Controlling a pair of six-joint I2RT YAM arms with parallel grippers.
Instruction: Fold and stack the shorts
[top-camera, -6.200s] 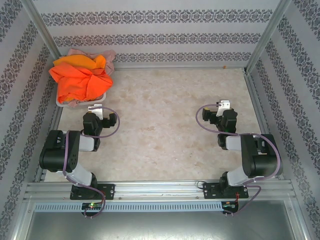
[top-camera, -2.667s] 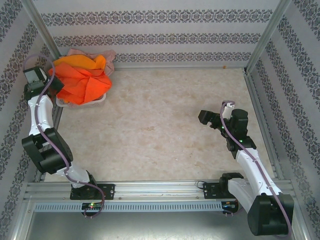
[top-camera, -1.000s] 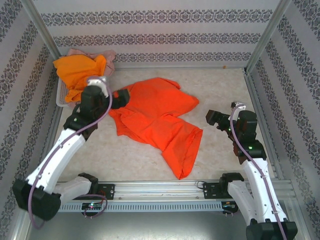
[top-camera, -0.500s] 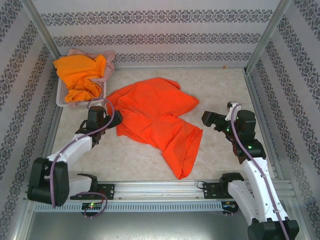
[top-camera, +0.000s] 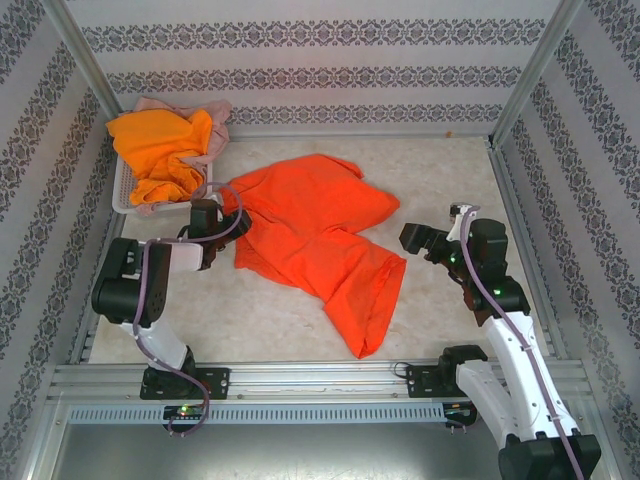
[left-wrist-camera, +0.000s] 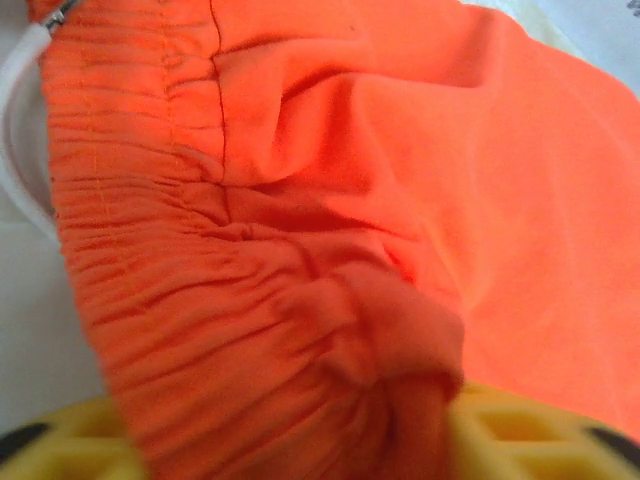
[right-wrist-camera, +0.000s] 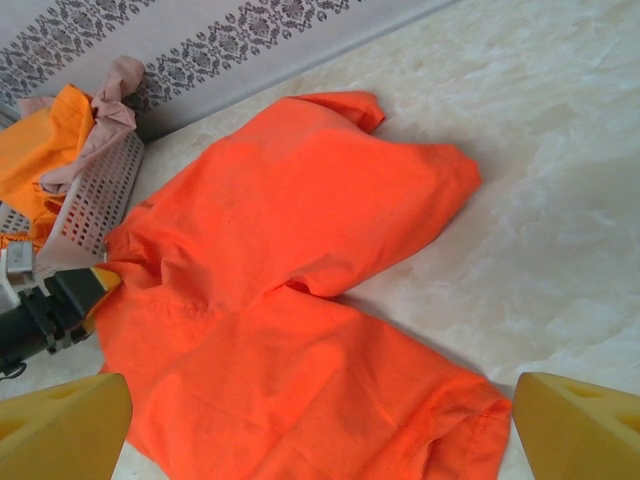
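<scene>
The red-orange shorts lie spread on the table's middle, waistband to the left, one leg reaching toward the near edge. My left gripper is at the waistband's left end. In the left wrist view the gathered waistband is bunched between the yellow fingertips, and the left gripper is closing on it. My right gripper hovers open just right of the shorts. The right wrist view has the shorts between and beyond that gripper's wide-apart fingers. Bright orange shorts and pink shorts sit in the basket.
The white mesh basket stands at the far left corner against the patterned wall, and it is also in the right wrist view. Metal frame posts and walls close in the table on three sides. Bare marble-look tabletop lies right of and behind the shorts.
The left arm has folded back. Its gripper has shifted sideways to the waistband's end and is closing on the fabric. The right gripper has risen.
</scene>
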